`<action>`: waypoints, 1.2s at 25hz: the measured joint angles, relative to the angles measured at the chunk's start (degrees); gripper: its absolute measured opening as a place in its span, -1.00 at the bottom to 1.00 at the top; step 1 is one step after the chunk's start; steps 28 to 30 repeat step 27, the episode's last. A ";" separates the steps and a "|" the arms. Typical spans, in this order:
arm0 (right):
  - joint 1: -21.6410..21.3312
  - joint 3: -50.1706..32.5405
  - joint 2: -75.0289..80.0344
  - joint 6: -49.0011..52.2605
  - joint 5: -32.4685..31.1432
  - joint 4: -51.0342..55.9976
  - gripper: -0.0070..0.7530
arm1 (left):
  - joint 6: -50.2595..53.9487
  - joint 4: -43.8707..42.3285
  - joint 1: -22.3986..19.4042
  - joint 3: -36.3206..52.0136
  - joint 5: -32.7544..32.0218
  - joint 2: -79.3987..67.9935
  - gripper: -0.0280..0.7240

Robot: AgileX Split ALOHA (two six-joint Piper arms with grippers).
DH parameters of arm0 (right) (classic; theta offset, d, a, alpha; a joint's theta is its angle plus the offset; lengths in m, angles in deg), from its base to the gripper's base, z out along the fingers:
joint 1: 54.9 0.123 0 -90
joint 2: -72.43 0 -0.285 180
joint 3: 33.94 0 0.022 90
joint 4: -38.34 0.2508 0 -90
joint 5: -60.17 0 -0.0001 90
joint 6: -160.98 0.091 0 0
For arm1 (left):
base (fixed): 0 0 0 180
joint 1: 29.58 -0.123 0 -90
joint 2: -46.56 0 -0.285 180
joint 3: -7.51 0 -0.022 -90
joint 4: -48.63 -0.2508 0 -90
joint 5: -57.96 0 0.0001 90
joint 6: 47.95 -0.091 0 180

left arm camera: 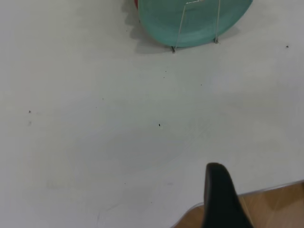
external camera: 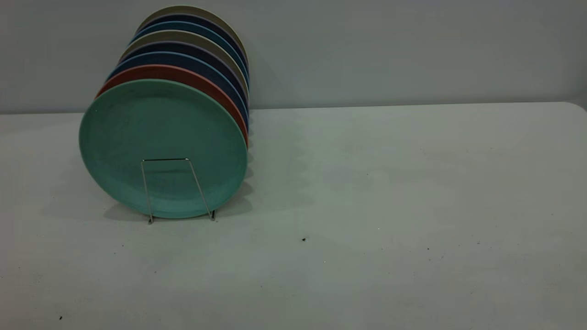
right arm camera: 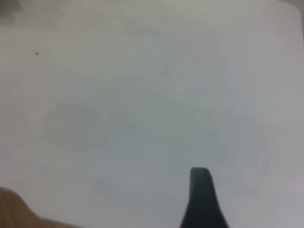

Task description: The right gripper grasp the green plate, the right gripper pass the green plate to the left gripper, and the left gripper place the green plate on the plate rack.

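Observation:
The green plate (external camera: 163, 142) stands upright at the front of the plate rack (external camera: 165, 159), leaning behind the rack's front wire loop at the table's left. In the left wrist view the green plate's lower rim (left arm camera: 190, 21) and the plate rack (left arm camera: 179, 27) show far across the table. A black part of my left gripper (left arm camera: 219, 199) hangs over the table's near edge, well away from the plate and holding nothing visible. My right gripper (right arm camera: 202, 199) shows as a black part over bare table. Neither arm appears in the exterior view.
Behind the green plate stand a salmon-red plate (external camera: 183, 72), dark blue plates (external camera: 183, 57) and beige ones (external camera: 192, 9), several in a row. The white table (external camera: 390, 206) stretches to the right. Wooden floor (left arm camera: 275, 204) shows past the table's edge.

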 joint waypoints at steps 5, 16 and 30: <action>0.00 0.00 0.00 0.00 0.00 0.00 0.46 | 0.07 0.00 0.00 0.00 0.00 0.00 0.26; 0.00 0.00 0.00 0.00 0.00 0.00 0.46 | 0.07 0.00 0.00 0.00 0.00 0.00 0.26; 0.00 0.00 0.00 0.00 0.00 0.00 0.37 | 0.07 0.00 0.00 0.00 0.00 0.00 0.26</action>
